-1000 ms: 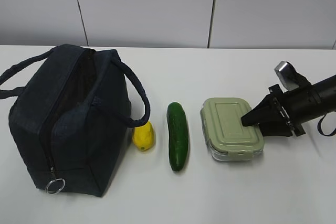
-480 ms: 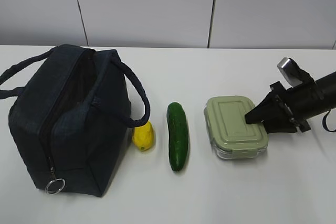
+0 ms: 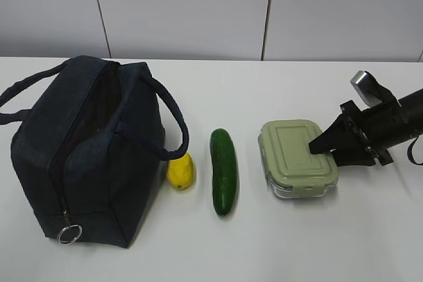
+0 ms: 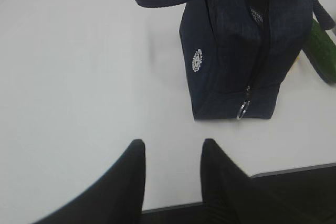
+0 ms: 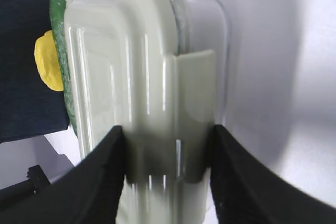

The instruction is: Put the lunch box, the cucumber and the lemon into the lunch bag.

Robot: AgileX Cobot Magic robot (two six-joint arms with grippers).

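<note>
item: lunch box [image 3: 297,158], right of the cucumber [image 3: 223,170], long axis running away from you. your right gripper [image 3: 322,148] clamps its right end; lunch bag [image 3: 86,146] lies far left. left gripper [image 4: 172,161] parted, empty.

Lunch bag [image 3: 92,156] matt navy woven cloth, metal ring pull [image 3: 69,234]; lunch box [image 3: 297,160] clear glossy base, sage plastic lid with sheen; cucumber [image 3: 223,170] smooth, glossy; lemon [image 3: 180,171] matt yellow; table [image 3: 277,249] smooth white

One lunch bag [image 3: 86,153]; one lemon [image 3: 180,171]; one cucumber [image 3: 223,170]; one lunch box [image 3: 291,156]; two hands: left hand [image 4: 172,163], right hand [image 5: 167,156].
</note>
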